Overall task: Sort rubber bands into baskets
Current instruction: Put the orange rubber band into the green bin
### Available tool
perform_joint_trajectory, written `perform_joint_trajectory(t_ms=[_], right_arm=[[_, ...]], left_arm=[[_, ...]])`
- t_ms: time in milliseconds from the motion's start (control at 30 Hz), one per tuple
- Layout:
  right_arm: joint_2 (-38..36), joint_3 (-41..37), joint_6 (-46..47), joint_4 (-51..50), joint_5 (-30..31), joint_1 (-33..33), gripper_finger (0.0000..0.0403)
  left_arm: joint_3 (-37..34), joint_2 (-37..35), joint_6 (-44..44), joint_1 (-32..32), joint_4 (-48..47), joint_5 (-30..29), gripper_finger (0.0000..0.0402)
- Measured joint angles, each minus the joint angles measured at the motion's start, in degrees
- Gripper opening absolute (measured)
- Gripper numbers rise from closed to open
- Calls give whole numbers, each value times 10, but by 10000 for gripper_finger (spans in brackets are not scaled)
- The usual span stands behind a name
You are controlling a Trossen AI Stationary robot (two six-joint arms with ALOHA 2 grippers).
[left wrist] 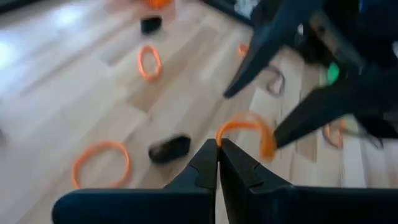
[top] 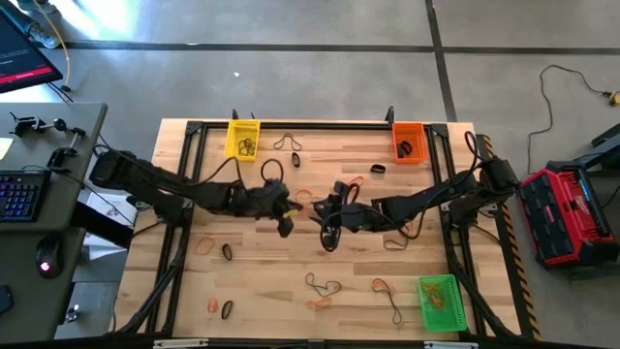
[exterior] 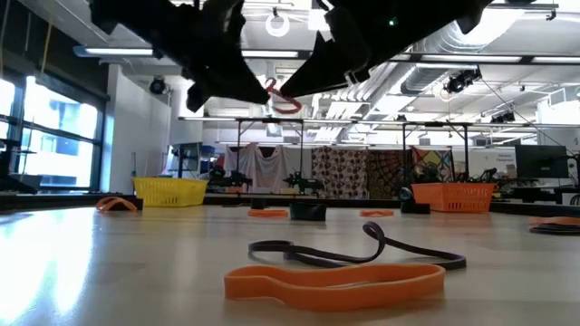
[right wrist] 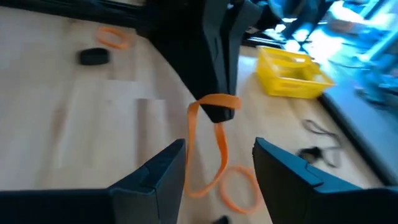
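Observation:
My left gripper (top: 289,206) is shut on an orange rubber band (right wrist: 208,143) above the middle of the table. My right gripper (right wrist: 219,148) faces it, open, one finger on either side of the hanging band. The band also shows between both grippers in the low view (exterior: 283,96). The yellow basket (top: 242,138) stands at the far left, the orange basket (top: 409,142) at the far right, and the green basket (top: 439,301) at the near right. Each holds some bands. Several orange and black bands lie loose on the table. My left gripper pinches the orange band's upper part (right wrist: 215,102) between its two shut fingertips (left wrist: 208,155). The fingers come slanting down from the table's left. The band hangs slack below them as a long loop, lifted clear of the table. My right gripper: I cannot tell whether it touches the band.
Loose bands lie near the front edge, an orange one (exterior: 335,281) and a black one (exterior: 353,254). More lie at the near left (top: 218,250) and behind the grippers (top: 286,143). A red and black case (top: 567,215) stands on the floor to the right of the table.

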Motion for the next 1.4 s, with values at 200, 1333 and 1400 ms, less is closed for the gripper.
perform_joint_trajectory(t_ms=[200,1333,1400], right_arm=[[0,0,-18,0,63,-1,176],[-2,0,3,-24,44,-4,4],[-7,0,7,-27,40,-4,2]], left_arm=[[0,0,19,19,31,15,0],[0,0,142,23,76,55,50],[0,0,157,20,76,64,66]])
